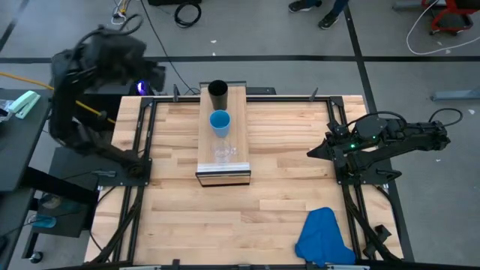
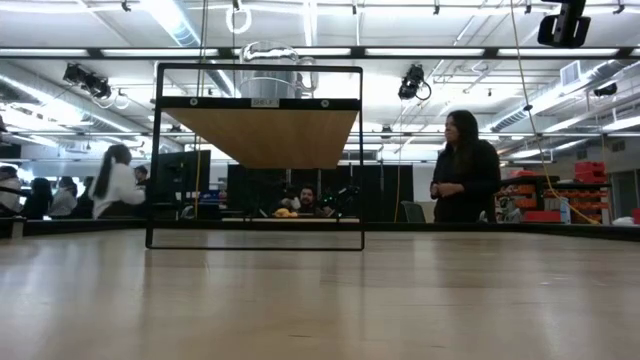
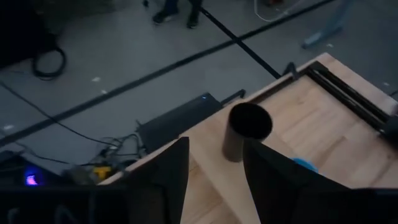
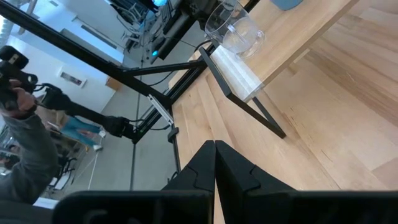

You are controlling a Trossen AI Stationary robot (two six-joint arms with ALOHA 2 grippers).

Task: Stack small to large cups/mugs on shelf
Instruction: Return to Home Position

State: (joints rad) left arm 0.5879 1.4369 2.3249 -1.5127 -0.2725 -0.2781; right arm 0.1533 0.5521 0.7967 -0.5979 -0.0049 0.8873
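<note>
The shelf (image 1: pixel 202 139) is a narrow wood board on a black frame, mid-table. Three cups stand on it in a row, each on its base. The black cup (image 1: pixel 217 94) is at the far end, the blue cup (image 1: pixel 220 121) in the middle, and the clear glass mug (image 1: pixel 223 152) near the silvery front edge. My left gripper (image 3: pixel 214 180) is open and empty, raised beyond the table's far-left corner (image 1: pixel 152 75), with the black cup (image 3: pixel 247 129) ahead of it. My right gripper (image 4: pixel 215 165) is shut and empty at the table's right (image 1: pixel 311 152), pointing toward the shelf.
A blue cloth (image 1: pixel 324 236) lies at the near right corner of the slatted tabletop. Black frame rails (image 1: pixel 142 135) run along the left and right sides. In the low view, people stand in the room behind the shelf frame (image 2: pixel 258 135).
</note>
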